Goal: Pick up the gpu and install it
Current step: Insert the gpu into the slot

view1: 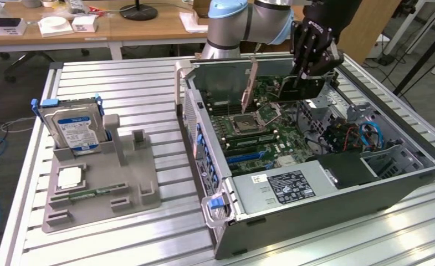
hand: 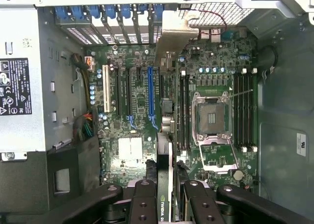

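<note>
Gpu held over the case, gripped end hidden between fingers

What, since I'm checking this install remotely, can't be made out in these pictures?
- Wrist view: the slot below the gpu, covered by the card seen edge-on.
- Exterior view: the card's top edge, covered by the gripper holding it.
- Exterior view: the card's gap to the motherboard, masked by the card itself.
- Exterior view: print on the power supply label, too small.
</note>
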